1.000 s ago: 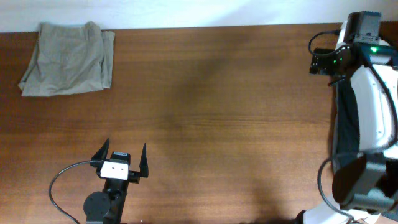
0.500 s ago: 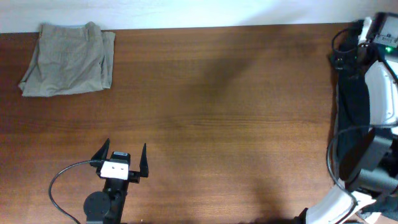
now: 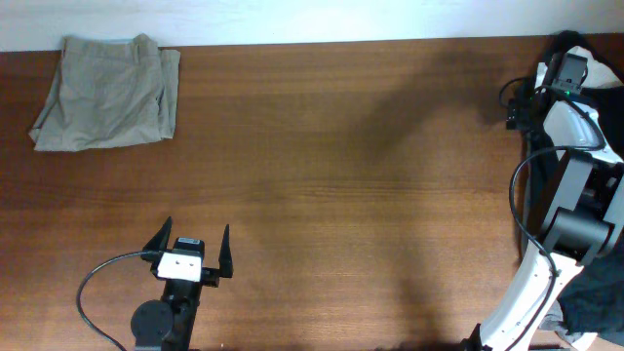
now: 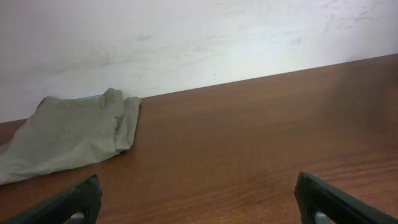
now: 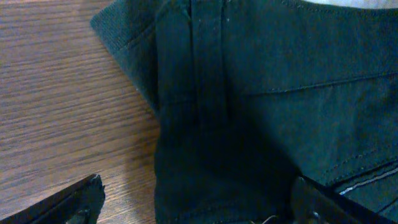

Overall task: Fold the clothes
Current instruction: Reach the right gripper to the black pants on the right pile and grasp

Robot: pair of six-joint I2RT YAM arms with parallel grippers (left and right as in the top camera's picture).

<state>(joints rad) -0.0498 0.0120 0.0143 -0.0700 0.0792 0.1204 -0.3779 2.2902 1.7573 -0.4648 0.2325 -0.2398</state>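
Note:
A black garment [image 5: 261, 106] with stitched seams lies on the wooden table [image 3: 351, 195] at its far right corner, filling the right wrist view. My right gripper [image 5: 199, 208] is open just above it, one finger over bare wood and the other over the cloth. In the overhead view the right wrist [image 3: 565, 70] hides most of that garment. A folded khaki-beige garment [image 3: 105, 93] lies at the far left corner and also shows in the left wrist view [image 4: 62, 137]. My left gripper [image 3: 195, 236] is open and empty near the front edge, also seen in its own view [image 4: 196, 196].
A white wall [image 4: 186, 37] runs along the table's far edge. Dark cloth [image 3: 593, 307] lies beyond the table's right edge by the right arm's base. A black cable [image 3: 93, 283] loops beside the left arm.
The right arm has swung about at the far right corner, its wrist going out to the right and then back a little. The left arm and khaki garment have not moved.

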